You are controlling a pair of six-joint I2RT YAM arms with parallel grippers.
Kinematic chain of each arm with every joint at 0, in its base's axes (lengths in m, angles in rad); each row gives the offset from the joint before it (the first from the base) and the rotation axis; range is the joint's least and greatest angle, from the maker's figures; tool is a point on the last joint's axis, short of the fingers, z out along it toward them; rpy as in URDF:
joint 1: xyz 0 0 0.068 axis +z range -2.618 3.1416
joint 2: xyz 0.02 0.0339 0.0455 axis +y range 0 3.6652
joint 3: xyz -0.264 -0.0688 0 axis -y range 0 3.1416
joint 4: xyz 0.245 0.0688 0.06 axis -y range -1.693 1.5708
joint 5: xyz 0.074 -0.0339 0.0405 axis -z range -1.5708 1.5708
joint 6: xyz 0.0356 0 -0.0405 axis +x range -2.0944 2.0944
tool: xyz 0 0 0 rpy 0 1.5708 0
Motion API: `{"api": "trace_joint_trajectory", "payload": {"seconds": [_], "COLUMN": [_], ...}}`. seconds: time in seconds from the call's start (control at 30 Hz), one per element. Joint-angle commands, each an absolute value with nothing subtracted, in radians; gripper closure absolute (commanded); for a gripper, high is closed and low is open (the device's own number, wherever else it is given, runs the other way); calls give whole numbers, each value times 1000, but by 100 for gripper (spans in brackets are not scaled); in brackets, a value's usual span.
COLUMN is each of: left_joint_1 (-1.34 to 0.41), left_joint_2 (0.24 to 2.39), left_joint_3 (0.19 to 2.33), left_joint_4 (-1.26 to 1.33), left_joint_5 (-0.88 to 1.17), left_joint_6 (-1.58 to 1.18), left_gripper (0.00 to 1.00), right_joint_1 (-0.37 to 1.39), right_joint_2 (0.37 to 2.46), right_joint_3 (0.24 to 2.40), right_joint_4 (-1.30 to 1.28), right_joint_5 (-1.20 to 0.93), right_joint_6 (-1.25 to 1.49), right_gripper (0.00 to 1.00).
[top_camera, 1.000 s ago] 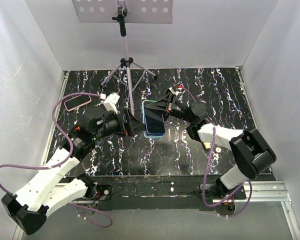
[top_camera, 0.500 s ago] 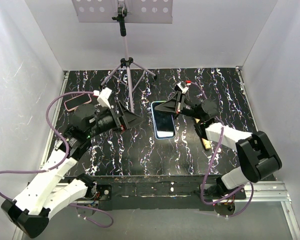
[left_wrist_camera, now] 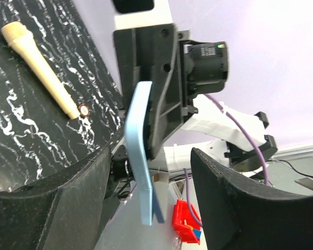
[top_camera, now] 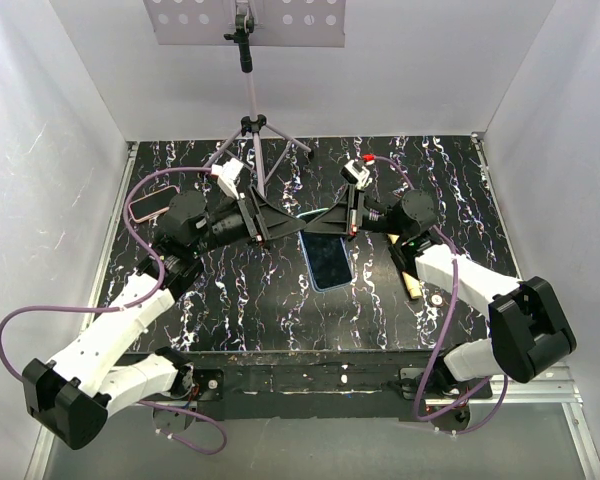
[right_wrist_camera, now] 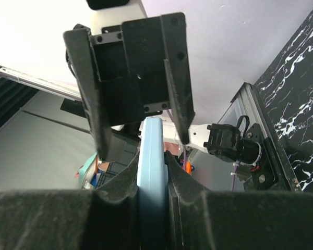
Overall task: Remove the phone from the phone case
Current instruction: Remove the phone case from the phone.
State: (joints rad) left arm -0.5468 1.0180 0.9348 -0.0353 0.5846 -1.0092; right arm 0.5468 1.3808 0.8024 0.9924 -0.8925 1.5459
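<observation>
One blue-cased phone (top_camera: 327, 258), one pink phone (top_camera: 148, 206), one wooden stick (left_wrist_camera: 41, 67), one tripod (top_camera: 252, 128).

Lt-blue phone case (left_wrist_camera: 138, 151), blk-wht marbled table (top_camera: 460, 180).

my black, white-veined table (top_camera: 310, 322) carries a pink-edged phone (top_camera: 152, 205) near its far left corner, a tripod stand (top_camera: 252, 130) mid far edge, and a tapered wooden stick (top_camera: 408, 278) toward the right edge.

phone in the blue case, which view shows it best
Top external: the phone shows most of its screen. Left wrist sees only its blue edge; right wrist sees that edge pinched in the right claw.
</observation>
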Motion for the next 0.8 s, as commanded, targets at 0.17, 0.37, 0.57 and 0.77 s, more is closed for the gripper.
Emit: {"api": "trace_joint_trajectory", "payload": {"seconds": [0.17,0.37,0.57,0.77], "left_joint_1": [-543,-543,-549,-549], "left_joint_2": [1005,1017,1049,1031], "left_joint_3": [925,928,923,914], "left_joint_4": [61,66,78,81], "left_joint_5": [584,591,621,578], "left_joint_6": [-1091,-1114,-1146,-1166], "left_gripper": [59,67,81,100], "right_joint_1": [577,594,614,617], "right_joint_2": [1335,1318,1296,1282], "right_joint_3": [861,873,896,908], "right_joint_4": [982,911,838,749], "right_joint_5": [-897,-876,-842,-856], "right_joint_6": [1499,1451,1376,1322], "right_gripper": [99,99,99,99]}}
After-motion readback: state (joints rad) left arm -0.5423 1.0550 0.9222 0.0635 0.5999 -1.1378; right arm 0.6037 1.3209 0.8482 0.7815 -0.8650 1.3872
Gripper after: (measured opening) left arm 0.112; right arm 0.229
